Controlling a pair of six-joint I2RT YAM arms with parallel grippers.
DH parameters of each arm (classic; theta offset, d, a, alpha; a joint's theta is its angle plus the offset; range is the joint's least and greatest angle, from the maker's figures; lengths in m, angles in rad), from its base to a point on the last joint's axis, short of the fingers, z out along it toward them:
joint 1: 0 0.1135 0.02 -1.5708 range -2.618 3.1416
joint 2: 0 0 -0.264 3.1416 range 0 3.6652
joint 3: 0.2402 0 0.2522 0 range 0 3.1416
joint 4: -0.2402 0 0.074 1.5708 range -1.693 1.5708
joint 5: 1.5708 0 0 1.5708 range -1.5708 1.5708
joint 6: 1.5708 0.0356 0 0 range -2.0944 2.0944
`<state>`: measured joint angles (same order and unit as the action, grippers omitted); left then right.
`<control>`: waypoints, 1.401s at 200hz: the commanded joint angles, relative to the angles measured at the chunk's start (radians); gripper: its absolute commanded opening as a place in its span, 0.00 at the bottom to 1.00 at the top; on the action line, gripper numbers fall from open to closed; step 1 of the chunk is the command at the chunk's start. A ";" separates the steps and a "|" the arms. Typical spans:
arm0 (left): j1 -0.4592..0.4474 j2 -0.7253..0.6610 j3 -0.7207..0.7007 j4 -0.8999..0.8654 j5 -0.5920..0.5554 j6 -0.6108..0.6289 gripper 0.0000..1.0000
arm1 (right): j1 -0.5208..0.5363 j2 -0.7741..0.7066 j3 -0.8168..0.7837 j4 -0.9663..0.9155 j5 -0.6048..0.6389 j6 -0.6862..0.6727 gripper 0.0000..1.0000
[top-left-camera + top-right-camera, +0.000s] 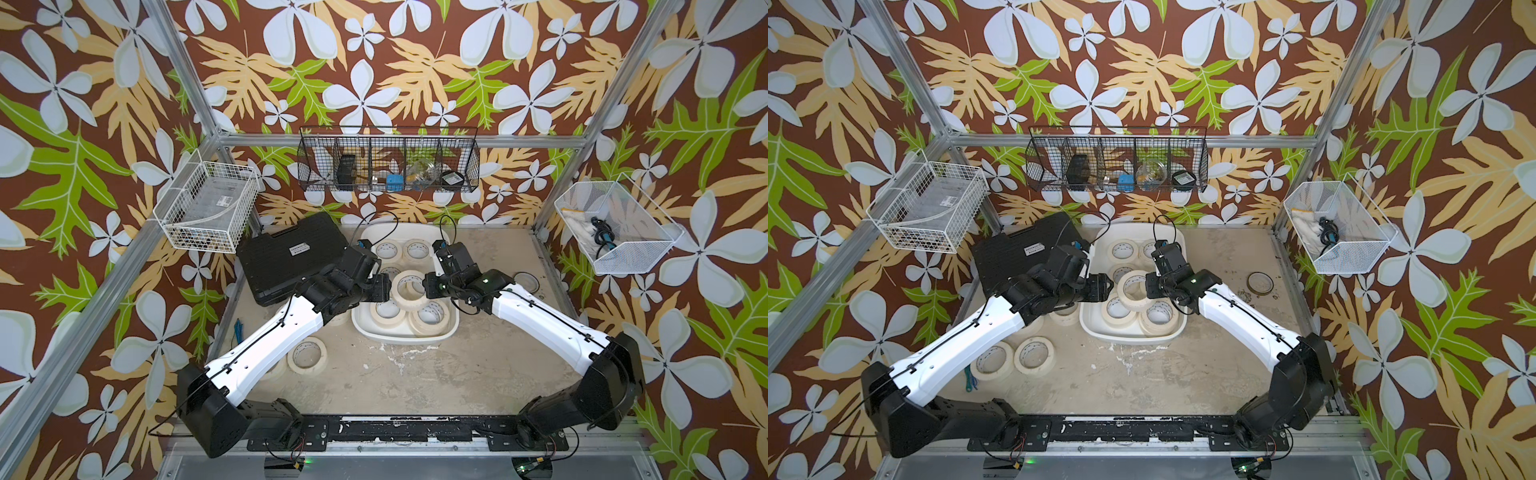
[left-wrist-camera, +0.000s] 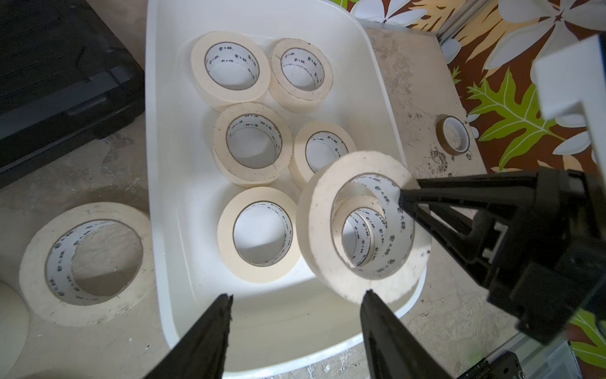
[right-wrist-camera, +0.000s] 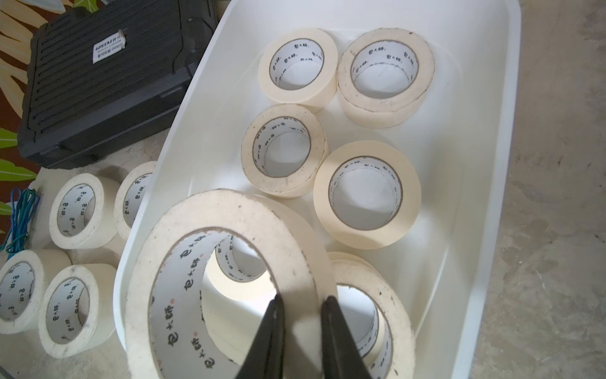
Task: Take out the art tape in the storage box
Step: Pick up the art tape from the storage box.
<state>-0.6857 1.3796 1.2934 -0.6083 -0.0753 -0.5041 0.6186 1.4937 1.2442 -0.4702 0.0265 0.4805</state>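
Over the middle of the white storage box [image 3: 485, 164], the right gripper [image 3: 303, 300] is clamped on one raised art tape roll [image 3: 229, 210], the left gripper [image 2: 298, 294] hangs beside it with jaws apart and empty, several taken-out rolls [image 3: 106, 210] lie on the table [image 1: 478, 365] to the left, and at least six rolls [image 3: 365, 151] are left inside.

Both arms are reaching in over the box [image 1: 399, 334], elbows bent outward. The right gripper [image 3: 301, 302] is pinching one wall of a raised roll [image 3: 229, 213]. The left gripper [image 2: 296, 295] is hovering beside it, jaws apart.
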 commanded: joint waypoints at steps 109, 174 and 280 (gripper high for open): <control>-0.101 0.190 0.041 0.022 -0.038 0.006 0.47 | 0.055 -0.126 -0.127 0.056 0.012 0.047 0.01; -0.105 0.213 0.038 0.024 -0.029 0.006 0.25 | 0.063 -0.167 -0.163 0.057 0.001 0.053 0.02; -0.106 0.007 -0.058 -0.063 -0.020 -0.136 0.02 | 0.061 -0.246 -0.154 0.040 -0.008 -0.005 0.53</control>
<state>-0.7925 1.4273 1.2434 -0.6155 -0.0967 -0.6033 0.6823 1.2655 1.0805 -0.4103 -0.0368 0.5102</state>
